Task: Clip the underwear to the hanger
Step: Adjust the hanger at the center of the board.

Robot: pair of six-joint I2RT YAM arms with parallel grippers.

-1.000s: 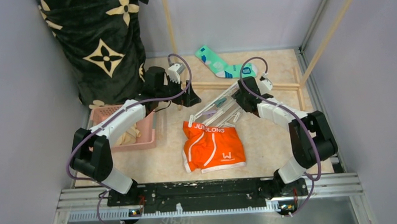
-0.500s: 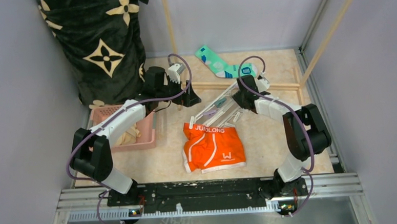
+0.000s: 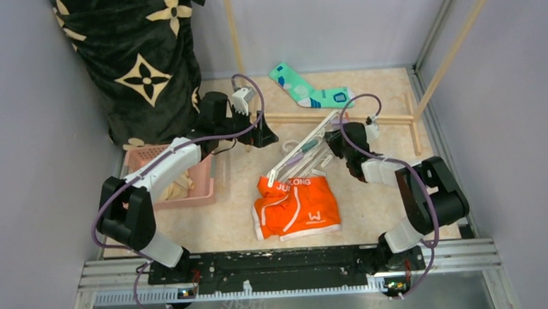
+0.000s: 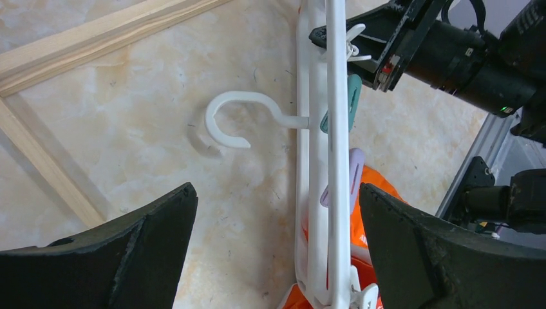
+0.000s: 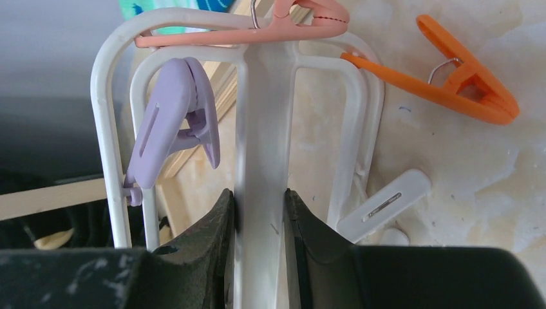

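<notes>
The orange underwear (image 3: 295, 208) lies flat mid-floor, its waistband bunched at the top left. The white hanger (image 3: 296, 151) leans across that waistband, its far end raised. My right gripper (image 3: 338, 140) is shut on the hanger's centre bar (image 5: 261, 129), with both fingers (image 5: 212, 238) pressed against it. Lilac (image 5: 174, 109), pink (image 5: 257, 29), orange (image 5: 444, 80) and white (image 5: 386, 203) pegs hang around the frame. My left gripper (image 3: 263, 135) hovers open left of the hanger (image 4: 335, 161). The hook (image 4: 225, 119) and a strip of underwear (image 4: 357, 219) lie below its jaws (image 4: 277, 193).
A black blanket with cream flowers (image 3: 138, 55) fills the far left corner. A pink basket (image 3: 205, 179) holding cream cloth stands beside the left arm. A teal sock (image 3: 303, 89) lies at the back, behind a wooden pole (image 3: 390, 119) on the floor. Walls close in on both sides.
My right gripper has closed on the hanger's centre bar and turned it, tilting the frame up. The underwear's waistband has bunched under the frame's low end. The left arm has stayed put.
</notes>
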